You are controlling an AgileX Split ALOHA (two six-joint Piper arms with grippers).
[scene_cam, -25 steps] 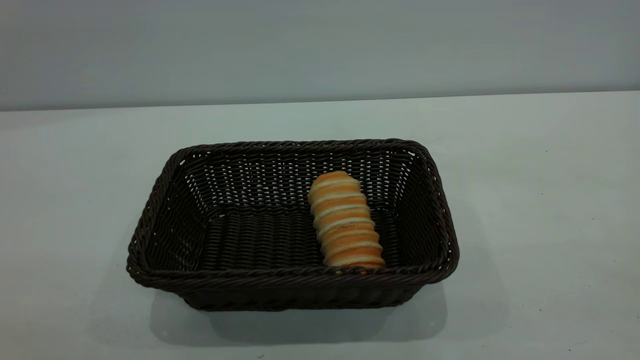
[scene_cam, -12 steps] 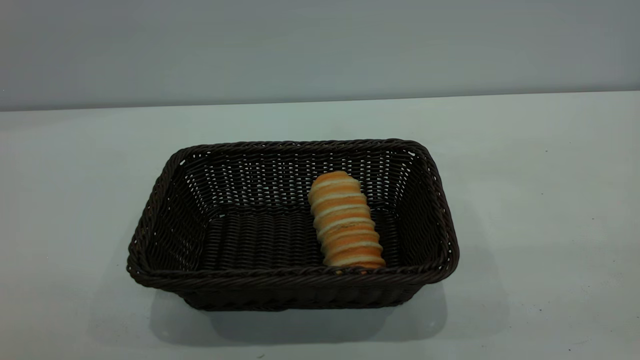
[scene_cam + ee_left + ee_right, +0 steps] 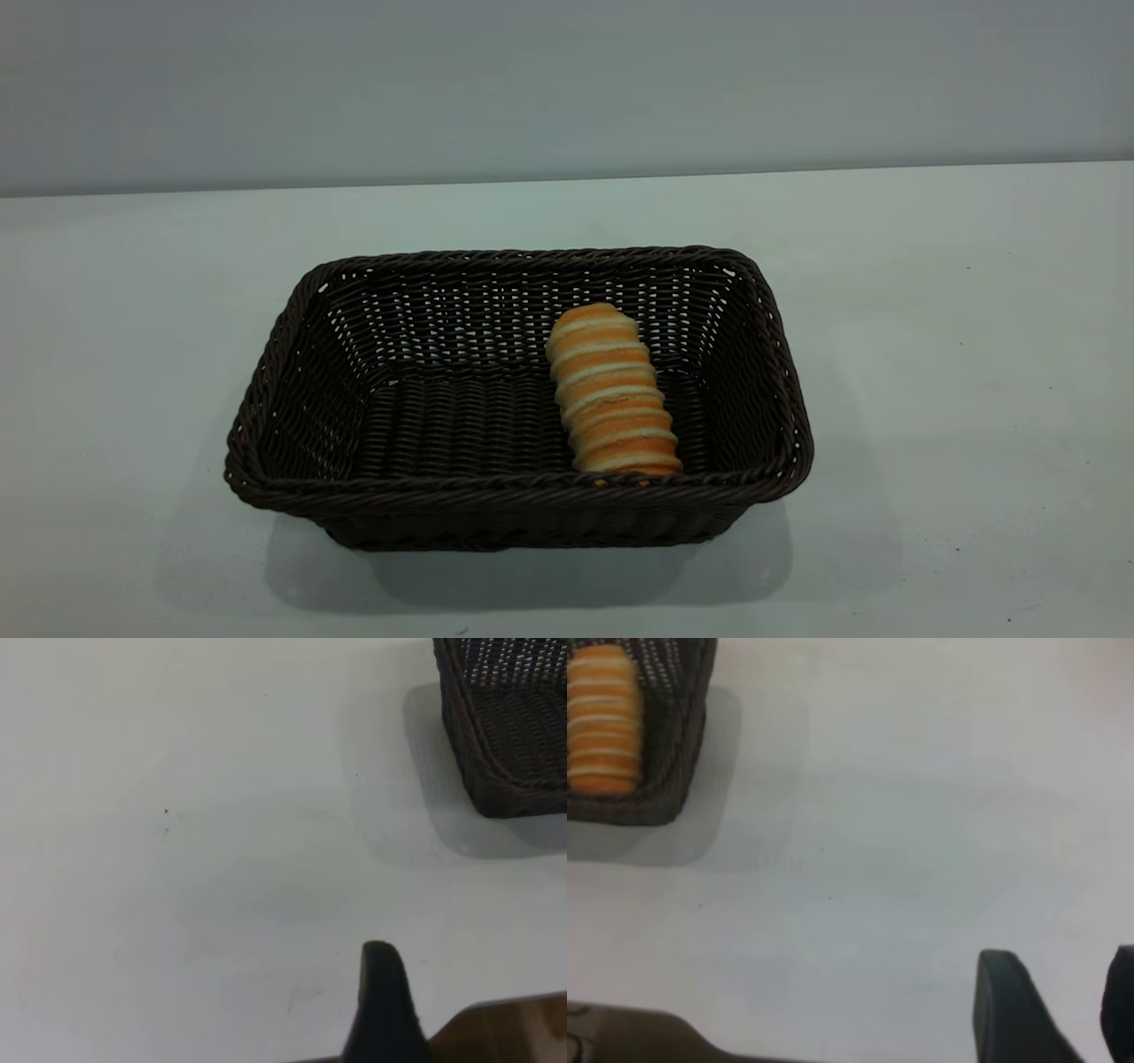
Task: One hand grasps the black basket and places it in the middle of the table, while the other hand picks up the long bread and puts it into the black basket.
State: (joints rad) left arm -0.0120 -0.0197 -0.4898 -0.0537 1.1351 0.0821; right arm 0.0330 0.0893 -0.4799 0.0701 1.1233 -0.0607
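long bread point(image 3: 611, 394): lying inside black wicker basket point(image 3: 292, 354) — mid-desk point(image 3: 930, 354)
left tool point(image 3: 383, 1001): grip unclear
right tool point(image 3: 1063, 1010): partly closed — over bare desk

The dark woven wicker basket point(image 3: 518, 399) sits mid-tabletop point(image 3: 930, 354). The striped orange-and-cream bread roll point(image 3: 611, 390) lies inside it, toward its right side.

Lab: bare white table point(image 3: 930, 372), blank wall point(image 3: 567, 80)
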